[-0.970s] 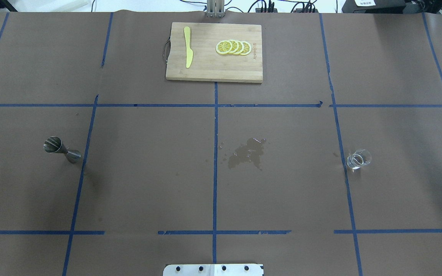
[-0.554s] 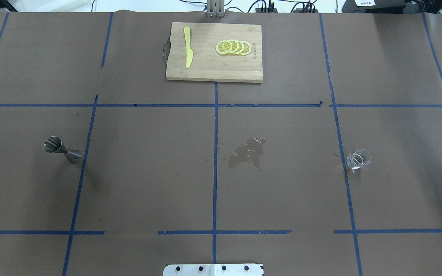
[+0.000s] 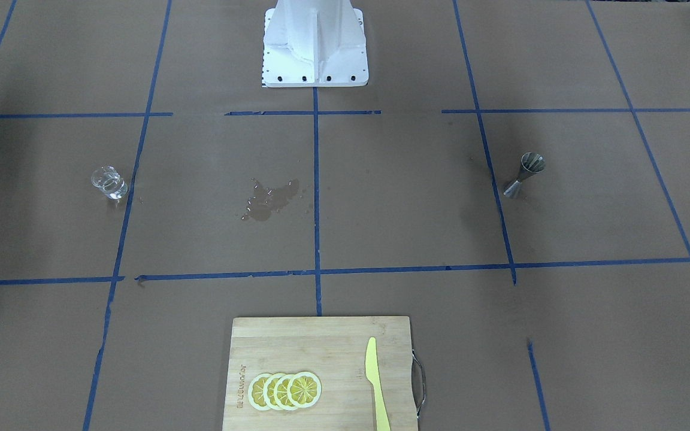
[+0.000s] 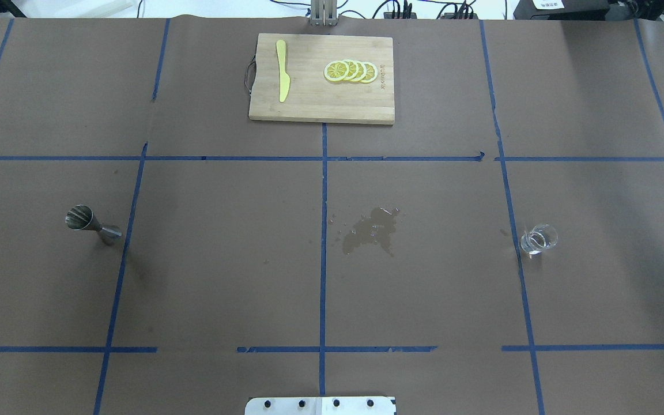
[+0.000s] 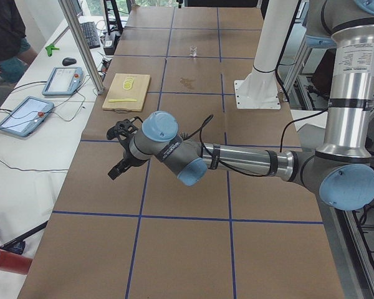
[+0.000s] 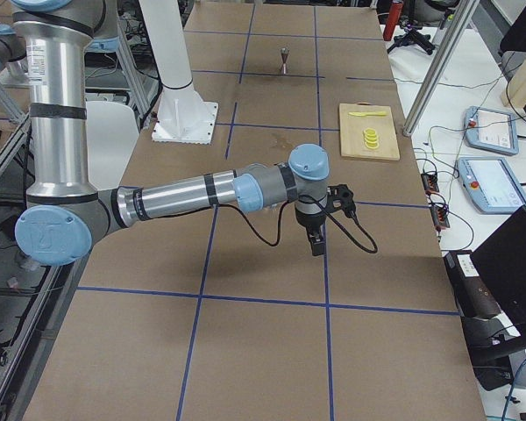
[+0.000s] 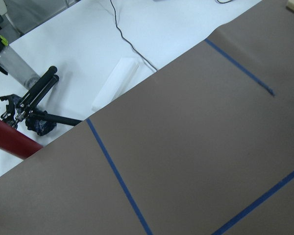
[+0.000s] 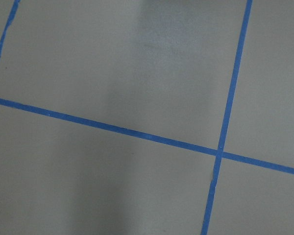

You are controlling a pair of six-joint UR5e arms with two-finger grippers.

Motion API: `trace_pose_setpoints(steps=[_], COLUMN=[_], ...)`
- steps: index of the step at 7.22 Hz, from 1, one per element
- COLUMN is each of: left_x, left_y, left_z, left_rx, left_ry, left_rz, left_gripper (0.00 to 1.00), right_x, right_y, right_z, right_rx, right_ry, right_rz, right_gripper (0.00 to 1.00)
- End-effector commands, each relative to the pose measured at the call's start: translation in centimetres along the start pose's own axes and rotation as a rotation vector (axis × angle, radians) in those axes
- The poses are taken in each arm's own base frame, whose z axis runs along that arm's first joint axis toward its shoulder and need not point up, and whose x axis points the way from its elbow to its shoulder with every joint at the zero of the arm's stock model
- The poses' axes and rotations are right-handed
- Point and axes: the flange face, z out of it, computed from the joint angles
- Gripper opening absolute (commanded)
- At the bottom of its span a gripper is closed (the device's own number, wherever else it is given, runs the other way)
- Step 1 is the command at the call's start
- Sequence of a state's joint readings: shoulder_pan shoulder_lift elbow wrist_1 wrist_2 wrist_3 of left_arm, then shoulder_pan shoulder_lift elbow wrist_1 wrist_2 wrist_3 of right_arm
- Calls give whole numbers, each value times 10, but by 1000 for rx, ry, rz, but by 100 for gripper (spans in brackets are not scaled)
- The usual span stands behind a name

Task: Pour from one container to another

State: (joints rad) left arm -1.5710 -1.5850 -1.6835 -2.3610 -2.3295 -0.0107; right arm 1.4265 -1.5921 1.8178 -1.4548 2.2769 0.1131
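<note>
A small steel double-cone jigger point(image 4: 94, 225) stands upright on the brown paper-covered worktop point(image 4: 222, 276), toward its left end and about midway between the near and far edges, just beside a line of the blue tape grid point(image 4: 323, 259). A small clear glass beaker point(image 4: 538, 239) stands upright well apart from it, toward the right end and at about the same depth, also just beside a tape line; whether it holds liquid cannot be made out. Between the two, near the worktop's middle, a dark wet stain point(image 4: 373, 229) with a few stray drops marks the paper. At the middle of the far edge lies a rectangular wooden cutting board point(image 4: 320, 101), bearing a row of four overlapping yellow lemon slices point(image 4: 350, 71) and a flat yellow plastic knife point(image 4: 282, 70) near its handle end. The white robot pedestal point(image 3: 315, 42) sits at the middle of the near edge. The left gripper point(image 5: 115, 173) hangs over bare paper toward the left end of the grid, and the right gripper point(image 6: 316, 248) points down over bare paper near the right end. Each shows only from the side, so I cannot tell how far either is open, and both containers stand free of them
</note>
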Motion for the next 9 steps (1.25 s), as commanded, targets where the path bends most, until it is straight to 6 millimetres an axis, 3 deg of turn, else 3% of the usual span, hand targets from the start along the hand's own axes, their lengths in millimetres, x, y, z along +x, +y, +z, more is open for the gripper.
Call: trace_pose_setpoints(steps=[1, 3, 5, 7, 9], left_x=[58, 131, 190, 264, 312], left_y=[-17, -38, -36, -42, -16], left_z=[6, 2, 0, 28, 45], left_rx=[42, 70, 138, 201, 293], left_ry=[99, 154, 94, 51, -94], left_rz=[-41, -146, -286, -429, -498], left_gripper=[100, 100, 100, 100, 100], right_x=[2, 6, 7, 8, 8], right_y=[4, 11, 14, 15, 17], right_z=[2, 6, 6, 6, 6], right_rx=[5, -7, -8, -9, -9], right_ry=[-2, 0, 0, 1, -1], right_rz=[7, 17, 18, 21, 21], right_gripper=[100, 100, 100, 100, 100])
